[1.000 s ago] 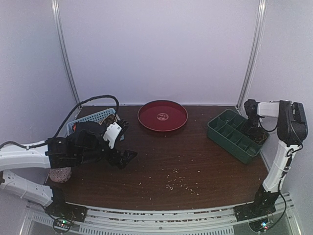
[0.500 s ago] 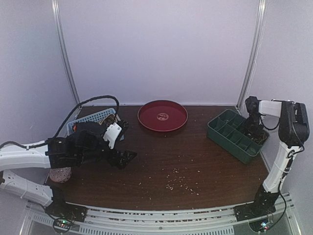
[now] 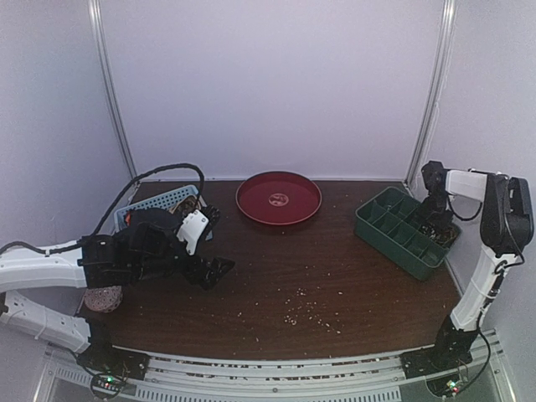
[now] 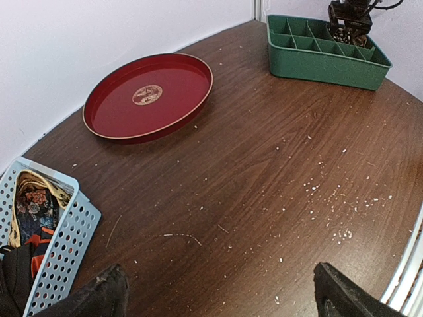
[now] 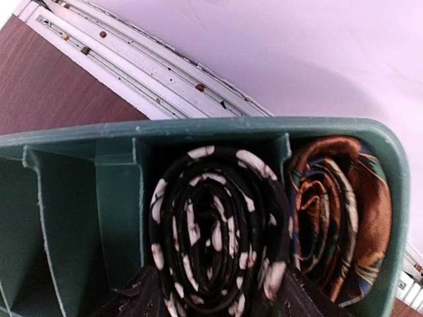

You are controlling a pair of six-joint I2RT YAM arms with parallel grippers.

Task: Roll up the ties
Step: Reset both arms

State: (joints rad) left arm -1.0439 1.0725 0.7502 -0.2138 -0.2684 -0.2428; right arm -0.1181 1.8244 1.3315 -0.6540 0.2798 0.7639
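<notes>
A rolled dark tie (image 5: 215,224) with pale marks stands on end in the next-to-end compartment of the green organizer (image 5: 73,198). A rolled orange-brown tie (image 5: 337,211) fills the compartment beside it. My right gripper (image 5: 215,300) hangs over the dark roll, open, one finger on each side of it. In the top view the right gripper (image 3: 435,219) sits at the far end of the organizer (image 3: 402,230). Unrolled patterned ties (image 4: 33,211) lie in the blue basket (image 4: 69,231). My left gripper (image 4: 221,294) hovers open over bare table near the basket (image 3: 155,203).
A round red plate (image 3: 278,198) lies at the back centre. A speckled pinkish ball (image 3: 103,297) rests by the left arm. Pale crumbs (image 3: 306,306) are scattered over the dark wooden table. White walls close in three sides.
The right gripper's jaws have spread apart around the dark rolled tie, and its wrist has shifted slightly over the organizer. The left arm has stayed put.
</notes>
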